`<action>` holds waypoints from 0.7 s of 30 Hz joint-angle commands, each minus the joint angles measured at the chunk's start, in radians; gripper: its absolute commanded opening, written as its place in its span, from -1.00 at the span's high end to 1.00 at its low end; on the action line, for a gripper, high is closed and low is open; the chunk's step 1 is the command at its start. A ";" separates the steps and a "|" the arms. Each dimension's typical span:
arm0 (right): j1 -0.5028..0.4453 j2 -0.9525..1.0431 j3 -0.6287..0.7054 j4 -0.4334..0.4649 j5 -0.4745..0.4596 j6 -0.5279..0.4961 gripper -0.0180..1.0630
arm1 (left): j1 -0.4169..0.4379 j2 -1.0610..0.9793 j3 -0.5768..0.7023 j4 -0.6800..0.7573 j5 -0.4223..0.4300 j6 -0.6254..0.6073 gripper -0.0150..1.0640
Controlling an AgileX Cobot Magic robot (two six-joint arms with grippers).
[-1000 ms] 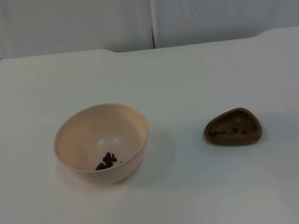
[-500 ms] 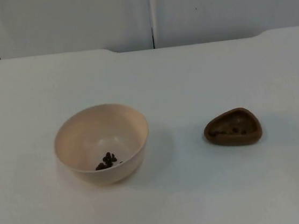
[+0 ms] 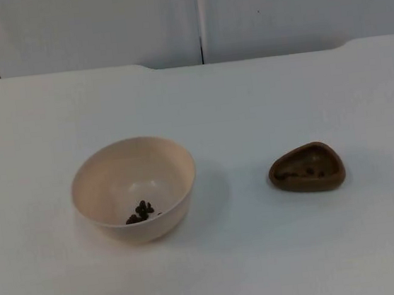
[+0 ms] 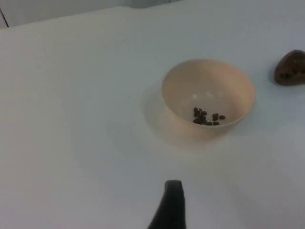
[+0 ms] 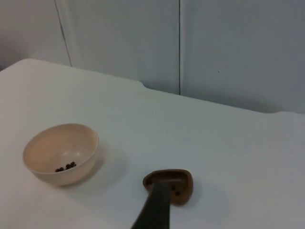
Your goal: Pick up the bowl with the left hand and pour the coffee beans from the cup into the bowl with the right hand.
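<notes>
Round cream-coloured plastic bowl point(image 3: 135, 189) sits upright on the white table top point(image 3: 248, 99), near side, left of centre, with a small cluster of dark brown coffee beans point(image 3: 140, 212) lying in its bottom toward the near wall. To its right and well apart, a small brown rounded-triangular cup point(image 3: 307, 168) stands upright on the table, a few dark beans inside it. Neither is held or touched by anything. Left wrist view: the left gripper point(image 4: 169, 207) hangs above bare table short of the bowl point(image 4: 208, 97), one black fingertip visible; cannot tell how far the claw is spread. Beans point(image 4: 206, 117) lie in the bowl bottom, brown cup point(image 4: 290, 68) further off beyond the bowl. Right wrist view: the right gripper point(image 5: 155, 210) hovers high above the table, well away from the brown cup point(image 5: 170, 185), its black fingertip overlapping the cup's near edge; claw width cannot be told. Bowl point(image 5: 61, 153) sits off to the side of the cup. At the far end the table meets the grey partition wall point(image 3: 274, 10), which has a dark vertical seam.
</notes>
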 commanded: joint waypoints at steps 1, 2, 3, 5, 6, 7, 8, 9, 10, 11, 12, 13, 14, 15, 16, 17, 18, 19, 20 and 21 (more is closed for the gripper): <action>0.000 -0.024 0.003 0.005 0.036 -0.013 -0.44 | -0.001 -0.023 0.005 0.021 0.012 0.014 -0.37; 0.000 -0.035 0.003 0.005 0.059 -0.016 -0.44 | -0.001 -0.032 0.010 0.043 0.015 0.014 -0.37; 0.000 -0.044 0.003 0.005 0.079 -0.018 -0.44 | -0.001 -0.040 0.014 0.061 0.021 0.007 -0.37; 0.000 -0.068 0.003 0.005 0.125 -0.024 -0.44 | -0.001 -0.050 0.016 0.070 0.026 0.001 -0.37; 0.000 -0.080 0.003 0.003 0.146 -0.024 -0.44 | -0.001 -0.050 0.016 0.070 0.026 0.001 -0.37; 0.000 -0.080 0.003 0.003 0.146 -0.024 -0.44 | -0.001 -0.050 0.016 0.070 0.026 0.001 -0.37; 0.000 -0.096 0.003 0.003 0.165 -0.024 -0.44 | -0.001 -0.049 0.018 0.070 0.026 0.001 -0.37; 0.000 -0.114 0.003 0.003 0.187 -0.024 -0.44 | -0.001 -0.049 0.020 0.066 0.029 0.001 -0.37; 0.000 -0.132 0.003 0.003 0.208 -0.026 -0.44 | -0.001 -0.049 0.023 0.066 0.029 0.001 -0.37; 0.000 -0.150 0.003 0.003 0.223 -0.033 -0.44 | -0.001 -0.049 0.023 0.066 0.029 0.001 -0.37; 0.000 -0.174 0.003 0.003 0.240 -0.047 -0.44 | -0.001 -0.049 0.023 0.066 0.031 -0.004 -0.37; 0.000 -0.177 0.003 0.003 0.252 -0.054 -0.44 | -0.001 -0.049 0.023 0.066 0.031 -0.011 -0.37; 0.000 -0.177 0.003 0.003 0.252 -0.054 -0.44 | -0.001 -0.049 0.023 0.066 0.031 -0.011 -0.37; 0.000 -0.177 0.003 0.003 0.261 -0.054 -0.44 | -0.001 -0.049 0.023 0.066 0.031 -0.018 -0.37; 0.000 -0.177 0.003 0.006 0.279 -0.054 -0.44 | -0.001 -0.049 0.023 0.066 0.031 -0.022 -0.37; 0.004 -0.177 0.009 0.006 0.292 -0.054 -0.44 | -0.001 -0.049 0.023 0.066 0.031 -0.022 -0.37; 0.008 -0.177 0.020 0.003 0.294 -0.054 -0.44 | -0.001 -0.049 0.023 0.066 0.031 -0.022 -0.37; 0.008 -0.177 0.020 0.003 0.294 -0.054 -0.44 | -0.001 -0.049 0.023 0.066 0.031 -0.022 -0.37; 0.008 -0.177 0.037 0.003 0.297 -0.054 -0.44 | -0.001 -0.049 0.023 0.066 0.031 -0.023 -0.37; 0.008 -0.177 0.058 0.006 0.297 -0.052 -0.44 | -0.001 -0.049 0.023 0.066 0.031 -0.023 -0.37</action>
